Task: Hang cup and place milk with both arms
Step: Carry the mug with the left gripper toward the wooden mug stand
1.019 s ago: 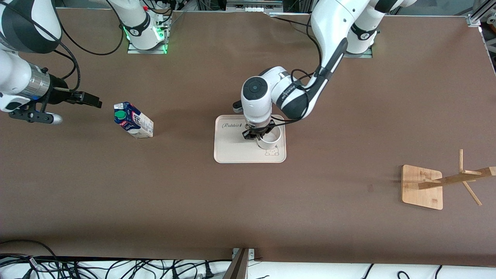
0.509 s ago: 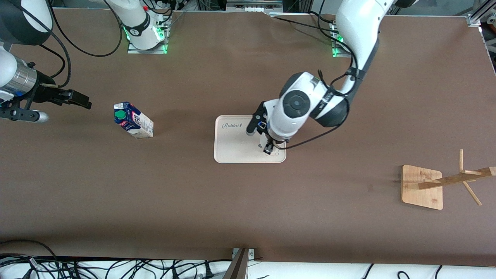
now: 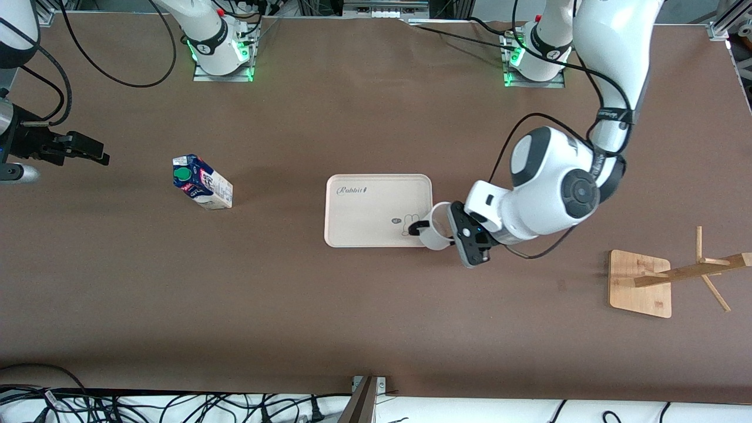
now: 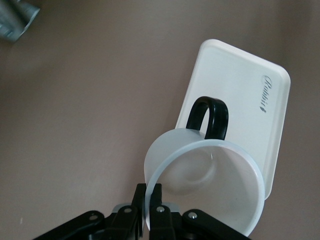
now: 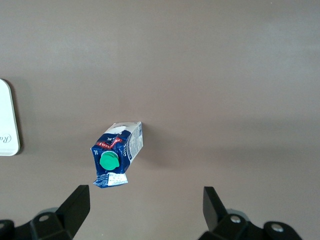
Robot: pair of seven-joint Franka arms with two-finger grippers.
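Note:
The white cup (image 3: 436, 234) with its black loop handle (image 3: 414, 228) is tipped on its side in my left gripper (image 3: 452, 235). It hangs just over the corner of the cream tray (image 3: 364, 211) at the left arm's end. In the left wrist view the fingers (image 4: 141, 196) pinch the cup's rim (image 4: 200, 175), and its handle (image 4: 210, 117) points toward the tray (image 4: 240, 95). The milk (image 3: 201, 182) stands on the table toward the right arm's end. My right gripper (image 3: 97, 154) is open and empty, beside the milk and apart from it. The right wrist view shows the milk (image 5: 117, 155) ahead of the open gripper (image 5: 145, 207).
A wooden cup rack (image 3: 640, 283) with slanted pegs (image 3: 705, 270) stands near the left arm's end of the table, nearer the front camera than the tray. The tray's edge shows in the right wrist view (image 5: 7, 120). Cables lie along the table's front edge.
My left gripper has lifted the cup off the tray, tipped it sideways and carried it toward the rack's end. My right gripper has drawn away from the milk.

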